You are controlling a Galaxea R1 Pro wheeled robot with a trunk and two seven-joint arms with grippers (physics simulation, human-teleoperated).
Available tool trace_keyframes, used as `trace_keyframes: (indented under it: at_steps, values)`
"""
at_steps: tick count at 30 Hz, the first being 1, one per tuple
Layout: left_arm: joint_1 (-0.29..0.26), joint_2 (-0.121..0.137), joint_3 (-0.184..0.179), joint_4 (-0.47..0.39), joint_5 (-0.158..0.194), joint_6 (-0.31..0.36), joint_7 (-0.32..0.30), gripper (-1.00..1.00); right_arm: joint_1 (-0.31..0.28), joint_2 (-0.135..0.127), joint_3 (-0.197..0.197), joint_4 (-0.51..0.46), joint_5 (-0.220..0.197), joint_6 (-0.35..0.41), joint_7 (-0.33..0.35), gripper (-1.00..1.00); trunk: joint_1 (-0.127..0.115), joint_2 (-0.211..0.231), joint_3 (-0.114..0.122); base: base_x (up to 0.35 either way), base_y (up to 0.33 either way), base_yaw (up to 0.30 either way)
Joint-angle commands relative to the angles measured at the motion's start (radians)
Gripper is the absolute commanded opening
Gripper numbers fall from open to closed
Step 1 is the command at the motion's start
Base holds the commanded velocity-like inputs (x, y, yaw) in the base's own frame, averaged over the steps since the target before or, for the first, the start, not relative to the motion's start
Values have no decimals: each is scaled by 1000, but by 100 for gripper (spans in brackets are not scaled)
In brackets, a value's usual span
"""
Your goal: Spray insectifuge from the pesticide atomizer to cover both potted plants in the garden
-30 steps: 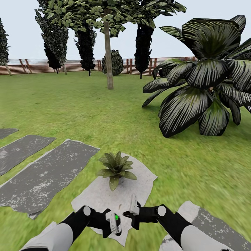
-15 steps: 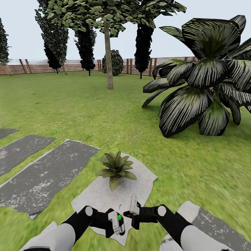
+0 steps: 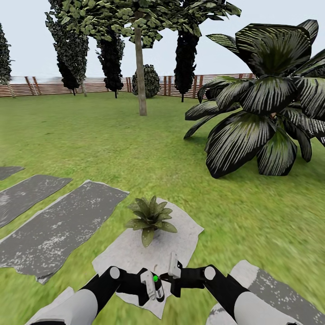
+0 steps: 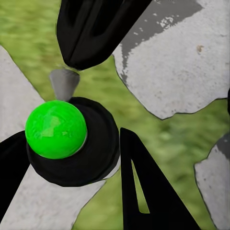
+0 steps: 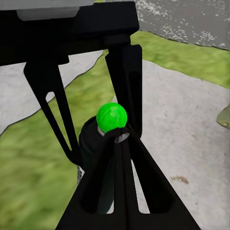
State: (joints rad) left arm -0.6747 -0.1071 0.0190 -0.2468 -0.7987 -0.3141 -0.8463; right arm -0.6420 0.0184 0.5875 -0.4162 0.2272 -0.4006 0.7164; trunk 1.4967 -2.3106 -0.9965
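- A garden of green grass (image 3: 135, 149) with grey stepping stones (image 3: 58, 225), trees and a brown fence (image 3: 40, 85) far off.
- The spray bottle (image 4: 79, 143) sits between the left gripper's (image 3: 152, 285) black fingers (image 4: 143, 191), which are closed on it. Its green ball top (image 5: 111, 116) shows.
- The right gripper (image 3: 174, 275) is just beside the bottle. I cannot tell if its fingers are apart or together.
- A small potted plant (image 3: 150, 219) stands on a pale stone (image 3: 180, 234) just ahead of both grippers.
- A big striped-leaf plant (image 3: 266, 99) is farther off, to the right.
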Motion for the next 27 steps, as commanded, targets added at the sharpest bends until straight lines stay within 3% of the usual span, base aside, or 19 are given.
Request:
trace_keyframes:
  at_steps: [1,27]
  values:
    - [0,0,3,-1,-5,-3,-2,-100,0,0,0,0,9,-6,-2,-100,0,0,-1,0,0,0]
    - [0,-9,2,0,-4,-4,-8,-100,0,-2,0,0,9,-6,-2,-100,0,0,-1,0,0,0]
